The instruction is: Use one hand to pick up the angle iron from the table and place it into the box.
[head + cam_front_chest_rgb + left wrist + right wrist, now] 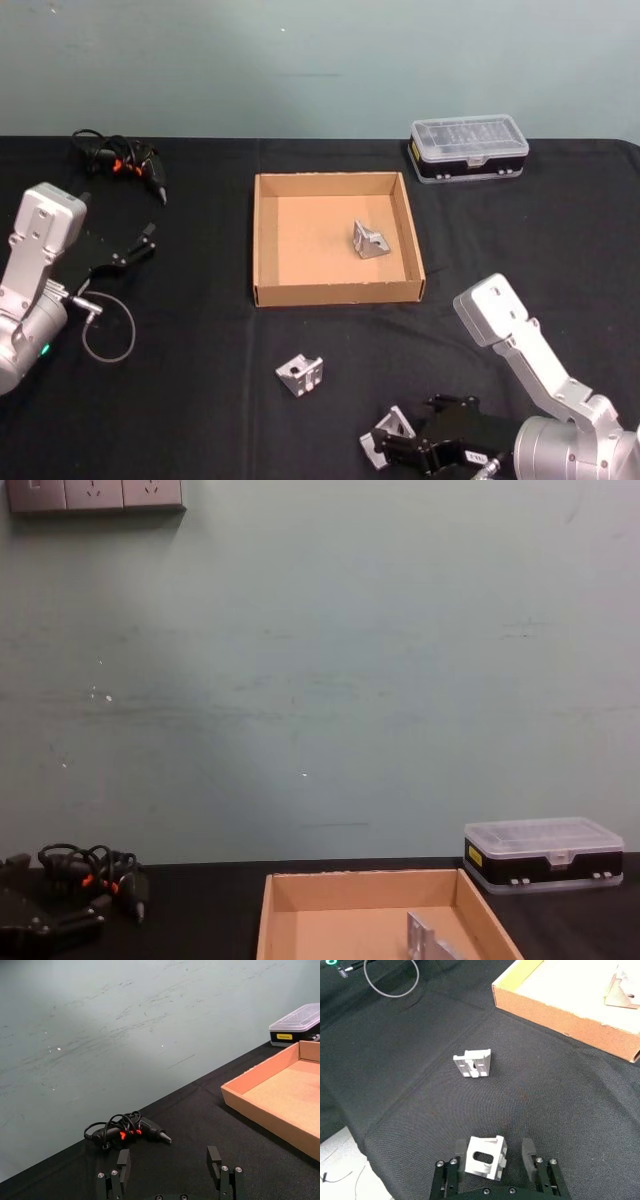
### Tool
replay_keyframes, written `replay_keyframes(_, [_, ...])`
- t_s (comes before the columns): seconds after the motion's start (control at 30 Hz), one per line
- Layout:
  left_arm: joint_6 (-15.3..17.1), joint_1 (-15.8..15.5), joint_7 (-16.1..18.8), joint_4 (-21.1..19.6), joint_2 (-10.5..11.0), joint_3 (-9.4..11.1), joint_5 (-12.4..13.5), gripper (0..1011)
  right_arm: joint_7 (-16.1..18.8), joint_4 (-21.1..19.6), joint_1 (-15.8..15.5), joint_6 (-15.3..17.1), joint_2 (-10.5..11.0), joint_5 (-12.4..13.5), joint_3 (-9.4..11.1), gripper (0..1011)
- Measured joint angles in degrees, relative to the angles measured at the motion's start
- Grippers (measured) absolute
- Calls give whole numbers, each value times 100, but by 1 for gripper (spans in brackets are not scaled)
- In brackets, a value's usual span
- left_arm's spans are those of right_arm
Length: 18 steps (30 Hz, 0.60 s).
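Right gripper [492, 1152], black two-finger on a silver-grey wrist, sits at bottom right of the head view, low over the flat black matte table [190, 420]. Its fingers [527, 1154] are spread fairly wide and straddle a small silver metal angle iron [385, 436] resting on the table. There's a gap on one side; the other pad may be touching, hard to say.

Second angle iron [300, 375] lies loose on the table, lower centre, between that gripper and the shallow tan cardboard box [340, 294]. The box is mid-frame. Third angle iron [370, 241] lies inside it, nearer its right wall.

Left gripper [169, 1160] is at the left edge, fingers wide apart, holding nothing.

Clear-lidded plastic case with black base [468, 148] is upper right, apart from the box. Black handheld tool with coiled cable [125, 160] is upper left.
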Motion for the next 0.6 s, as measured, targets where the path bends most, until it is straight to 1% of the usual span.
replay_keyframes(0.07, [0,0,0,0,0,0,0,1000,4,0,-3,-13,6,-6,-2,653])
replay_keyframes(0.13, [0,0,0,0,0,0,0,1000,17,4,-3,-14,8,-6,-5,624])
replay_keyframes(0.17, [0,0,0,0,0,0,0,1000,26,11,-1,-17,11,-6,-7,553])
replay_keyframes(0.23, [0,0,0,0,0,0,0,1000,33,17,0,-18,11,-6,-9,511])
replay_keyframes(0.27, [0,0,0,0,0,0,0,1000,38,22,2,-18,13,-6,-12,449])
replay_keyframes(0.33, [0,0,0,0,0,0,0,1000,44,26,4,-19,15,-6,-15,418])
replay_keyframes(0.4, [0,0,0,0,0,0,0,1000,58,30,8,-21,17,-5,-21,330])
replay_keyframes(0.6, [0,0,0,0,0,0,0,1000,65,31,5,-42,19,-12,-35,152])
